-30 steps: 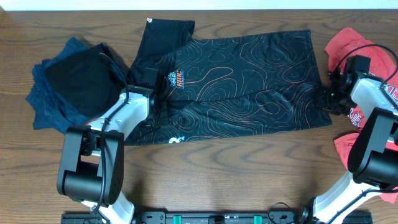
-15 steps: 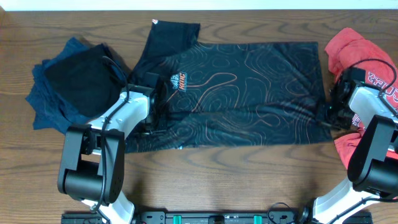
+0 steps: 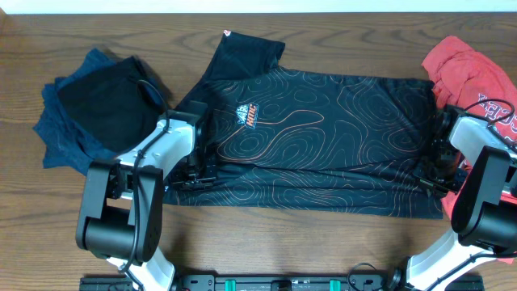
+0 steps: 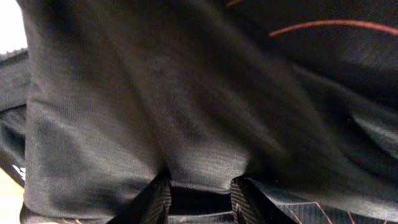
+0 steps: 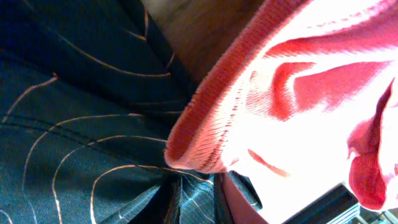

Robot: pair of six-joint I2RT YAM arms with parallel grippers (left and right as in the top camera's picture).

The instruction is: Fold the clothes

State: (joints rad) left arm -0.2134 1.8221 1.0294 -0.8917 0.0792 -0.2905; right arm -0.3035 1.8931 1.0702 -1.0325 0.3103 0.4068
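Observation:
The black jersey with orange-white contour lines and a small orange logo lies spread across the table, one sleeve folded up at the back left. My left gripper is part open at its left edge; the left wrist view shows black cloth under the parted fingers. My right gripper is shut on its right edge; in the right wrist view jersey cloth is bunched between the fingers. The red T-shirt lies crumpled at the right, close against the right gripper, and fills the right half of the right wrist view.
A pile of dark blue and black clothes lies at the left, just behind the left arm. Bare wooden table shows in front of the jersey. The arm bases stand at the front edge.
Both grippers have pulled the jersey towards the front and to the right. It was already spread out and is about as wide as before, and the logo has shifted right.

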